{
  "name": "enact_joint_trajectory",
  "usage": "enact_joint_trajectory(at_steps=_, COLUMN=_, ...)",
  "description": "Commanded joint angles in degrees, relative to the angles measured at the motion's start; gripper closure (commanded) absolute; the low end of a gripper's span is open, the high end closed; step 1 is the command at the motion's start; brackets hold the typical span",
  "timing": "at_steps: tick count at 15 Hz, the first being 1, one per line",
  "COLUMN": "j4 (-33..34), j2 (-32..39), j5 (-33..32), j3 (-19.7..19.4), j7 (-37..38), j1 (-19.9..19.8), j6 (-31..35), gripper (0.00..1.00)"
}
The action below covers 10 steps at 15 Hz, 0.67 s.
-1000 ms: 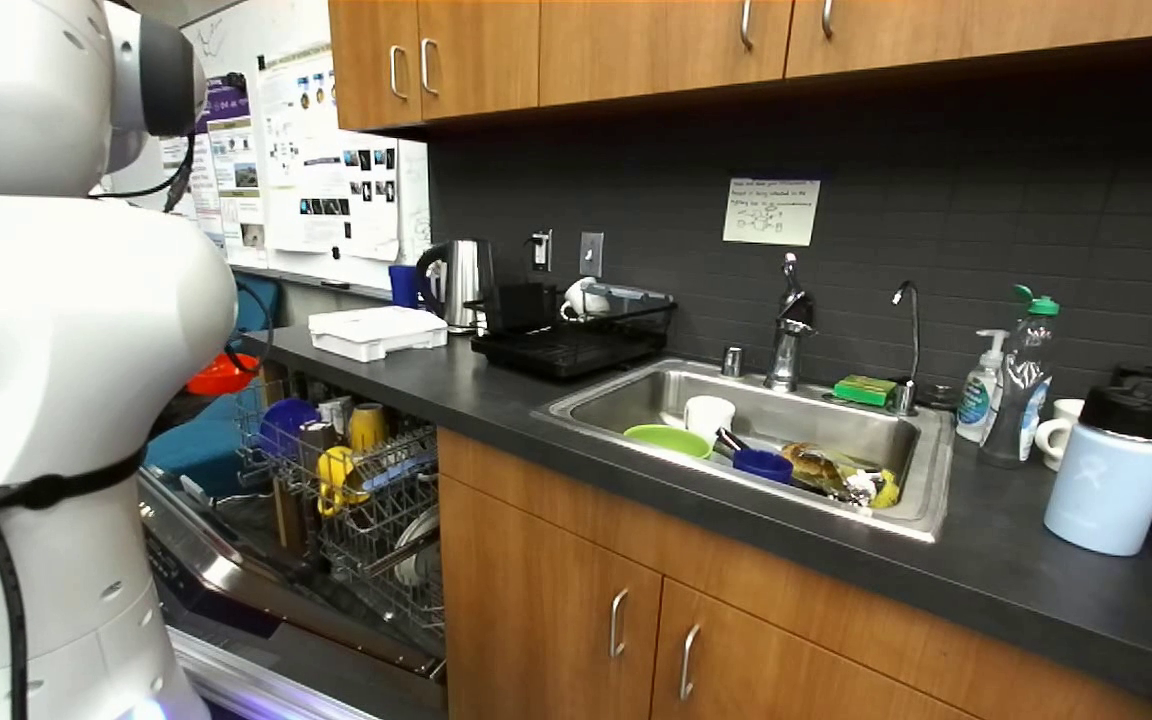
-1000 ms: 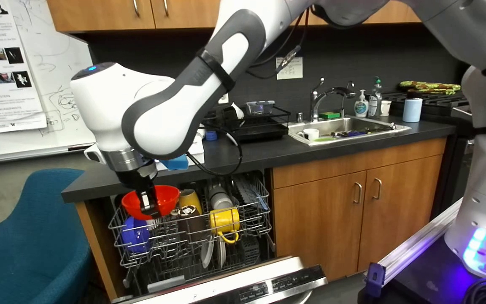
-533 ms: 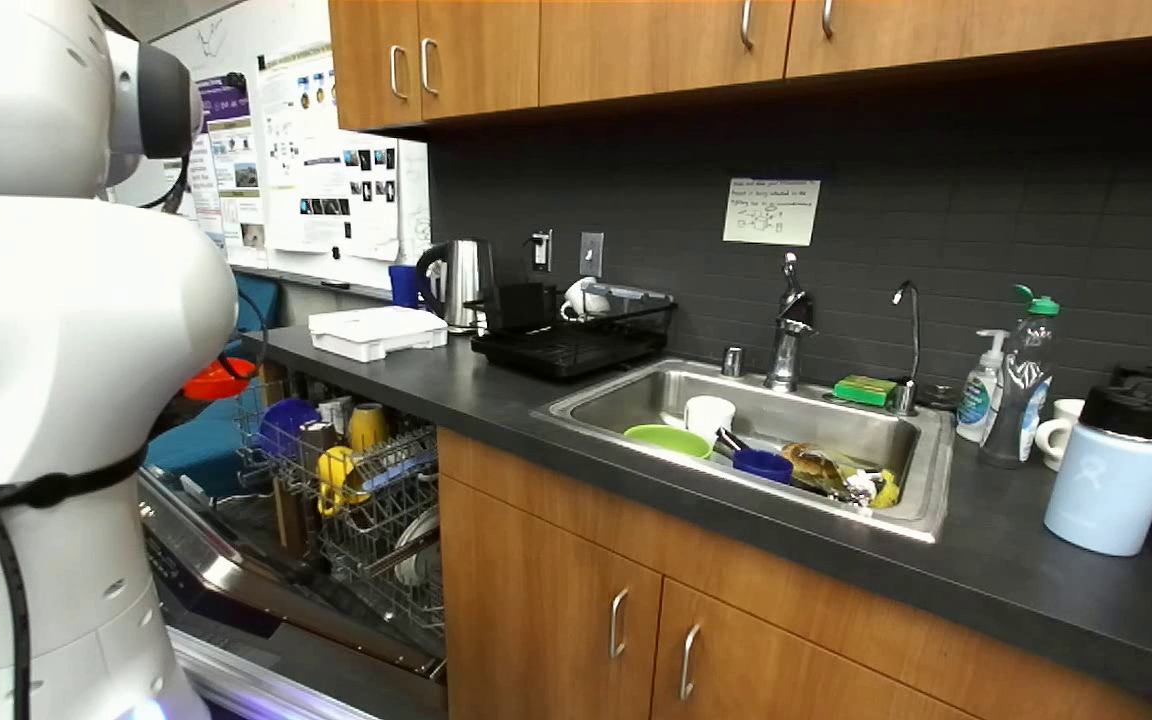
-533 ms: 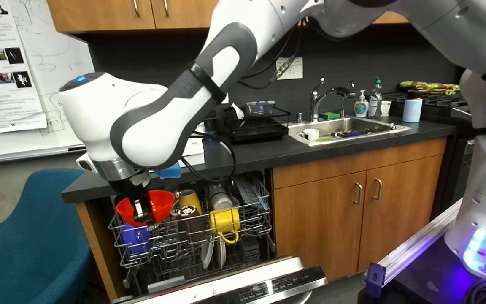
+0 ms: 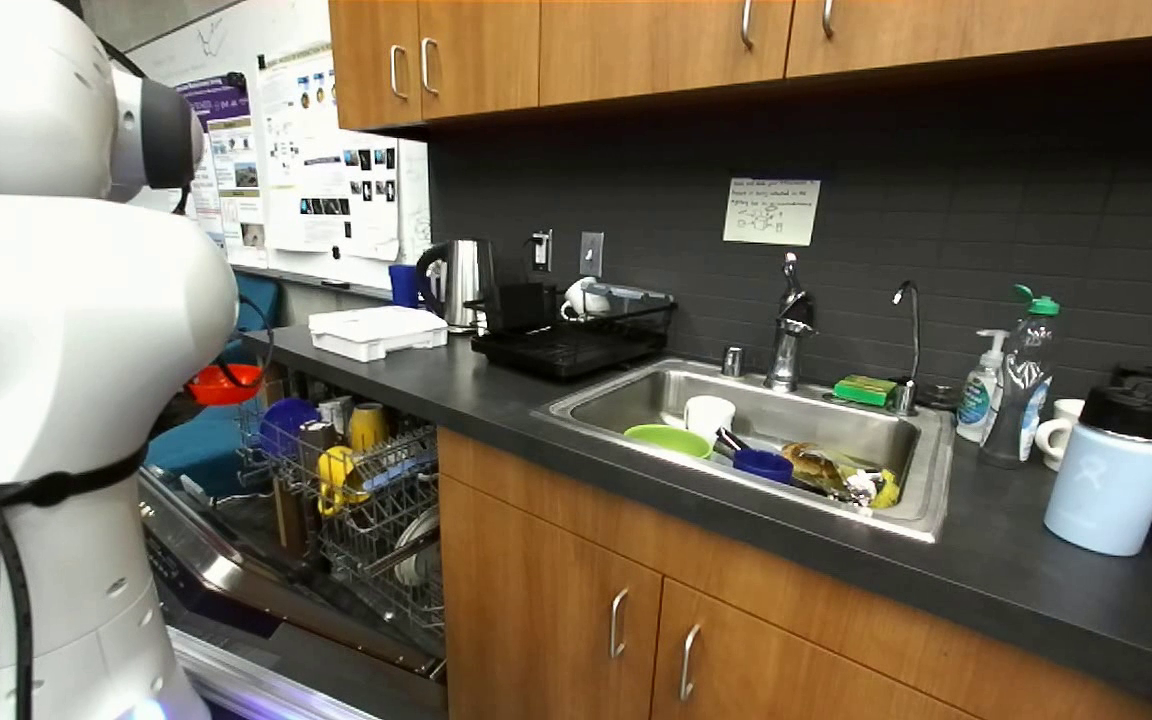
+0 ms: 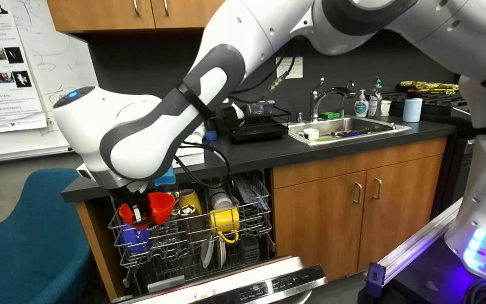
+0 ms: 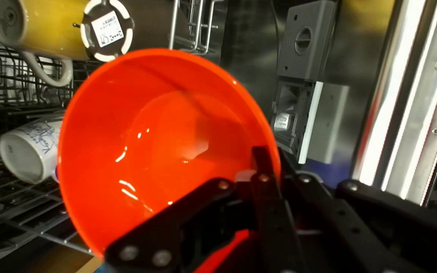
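Observation:
My gripper (image 7: 273, 161) is shut on the rim of a red bowl (image 7: 157, 113), one finger inside and one outside. The bowl is tilted, its opening facing the wrist camera. In an exterior view the gripper (image 6: 140, 218) and the bowl (image 6: 161, 207) are at the left end of the dishwasher's upper rack (image 6: 167, 253), just over a blue bowl (image 6: 135, 240). I cannot tell whether the two bowls touch. The red bowl (image 5: 224, 384) also shows in an exterior view, partly behind the arm. A white patterned cup (image 7: 25, 155) lies near the bowl in the wrist view.
The rack also holds a yellow mug (image 6: 224, 221), a dark brown cup (image 6: 190, 223) and a mustard cup (image 6: 190, 199). The dishwasher door (image 6: 243, 291) is lowered in front. The counter edge (image 6: 87, 192) is close behind the gripper. A blue chair (image 6: 28, 236) stands left.
In an exterior view my gripper and the red bowl have moved down and a little left, closer to the rack and the blue bowl. The grip on the rim looks unchanged.

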Motion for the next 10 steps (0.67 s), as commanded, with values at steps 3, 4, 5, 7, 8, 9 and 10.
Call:
enact_joint_trajectory(at_steps=3, j4=7.0, j2=4.5, j5=1.0, j3=-2.3, j7=0.0, j1=1.9, j6=-4.7, gripper=0.99)
enact_joint_trajectory(at_steps=4, j4=7.9, j2=5.1, j5=1.1, j3=-2.5, j7=-0.1, j1=2.0, j6=-5.3, gripper=0.99)
enact_joint_trajectory(at_steps=5, j4=8.3, j2=5.5, j5=1.2, j3=-2.6, j7=0.0, j1=2.1, j6=-5.7, gripper=0.99)
enact_joint_trajectory(at_steps=7, j4=9.1, j2=6.4, j5=1.2, j3=-3.1, j7=0.2, j1=2.4, j6=-6.7, gripper=0.99)
enact_joint_trajectory(at_steps=8, j4=9.4, j2=6.8, j5=1.1, j3=-3.4, j7=0.3, j1=2.6, j6=-7.1, gripper=0.99)
enact_joint_trajectory(at_steps=9, j4=10.0, j2=7.2, j5=0.9, j3=-3.8, j7=0.5, j1=2.9, j6=-7.5, gripper=0.99)
enact_joint_trajectory(at_steps=10, j4=10.5, j2=7.6, j5=0.9, j3=-4.1, j7=0.6, j1=3.1, j6=-7.9, gripper=0.99)
